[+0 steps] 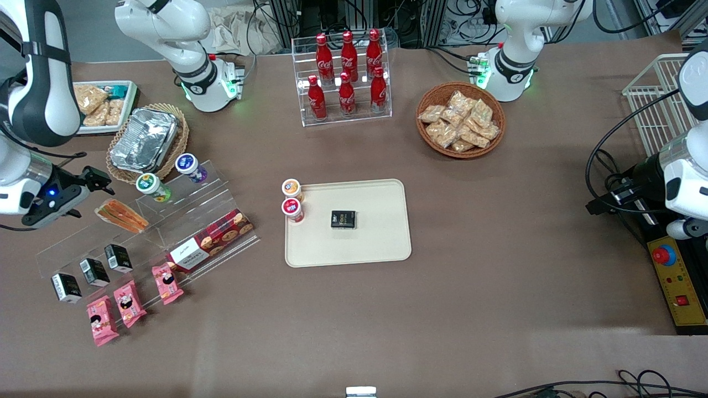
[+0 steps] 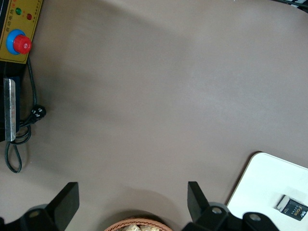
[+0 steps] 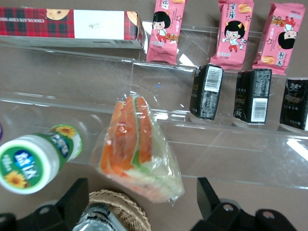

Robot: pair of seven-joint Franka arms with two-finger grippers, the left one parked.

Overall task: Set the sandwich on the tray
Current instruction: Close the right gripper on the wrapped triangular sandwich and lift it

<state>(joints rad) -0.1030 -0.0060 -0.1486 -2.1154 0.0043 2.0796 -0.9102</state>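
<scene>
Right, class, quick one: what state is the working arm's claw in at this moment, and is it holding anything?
Claw: open, holding nothing, hovering above the sandwich on the clear shelf.

Front camera overlooks table; wrist cameras face down, close.

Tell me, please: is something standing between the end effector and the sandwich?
Nothing visible does. The open end effector hangs just above the sandwich, which lies on the clear acrylic shelf. A green-lidded cup stands beside the sandwich, not over it.
</scene>
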